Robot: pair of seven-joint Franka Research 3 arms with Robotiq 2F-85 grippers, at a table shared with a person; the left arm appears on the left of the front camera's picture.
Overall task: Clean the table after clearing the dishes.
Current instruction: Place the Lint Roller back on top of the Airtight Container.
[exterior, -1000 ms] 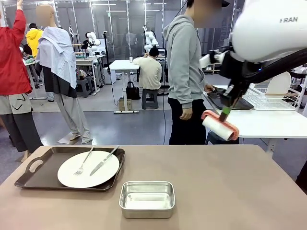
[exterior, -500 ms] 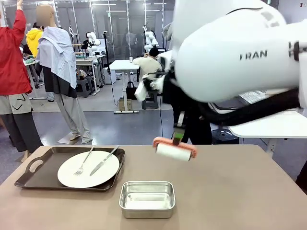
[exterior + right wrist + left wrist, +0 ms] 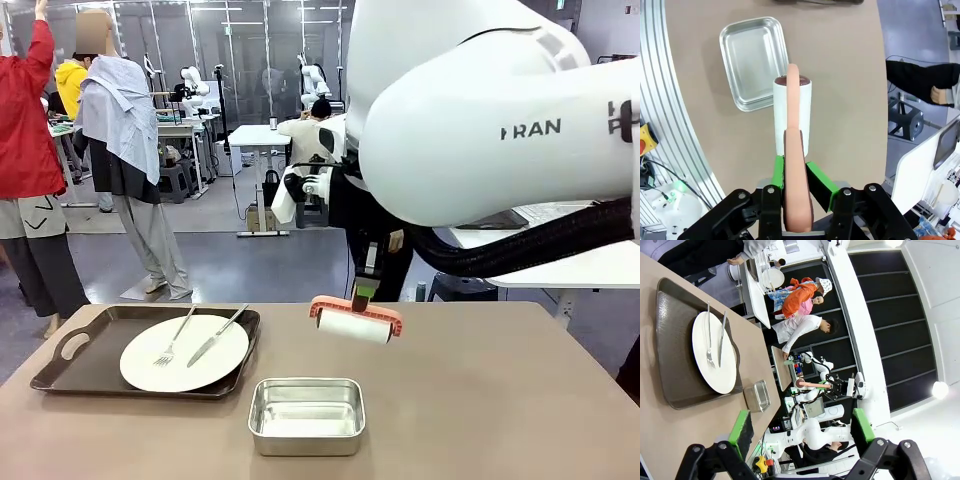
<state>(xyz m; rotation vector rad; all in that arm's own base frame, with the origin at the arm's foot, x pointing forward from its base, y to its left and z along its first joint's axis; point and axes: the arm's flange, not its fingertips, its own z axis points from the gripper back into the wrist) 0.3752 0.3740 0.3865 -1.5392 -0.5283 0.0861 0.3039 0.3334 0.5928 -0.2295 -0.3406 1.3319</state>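
One of the dishes, a white plate (image 3: 185, 353) with a fork (image 3: 172, 340) and knife (image 3: 215, 336), lies on a dark brown tray (image 3: 80, 375) at the left of the brown table (image 3: 500, 400). My right gripper (image 3: 364, 285) is shut on the orange handle of a white lint roller (image 3: 354, 324), which hangs just above the table's middle, behind the steel pan (image 3: 306, 415). From the right wrist, the gripper (image 3: 795, 170) clamps the handle, with the roller (image 3: 792, 110) over the table (image 3: 840, 100). My left gripper (image 3: 802, 425) is open and holds nothing, off to the side of the plate (image 3: 715, 360) and tray (image 3: 670, 340).
A small rectangular steel pan (image 3: 752, 60) stands at the front middle, near the tray's right end. A person's hand (image 3: 396, 240) shows behind my right arm. A white table (image 3: 560, 265) stands at the far right. The brown table's right half is bare.
My right arm has swung left from over the white table, carrying the roller to just above the brown table's middle. Plate, tray and pan have not moved.
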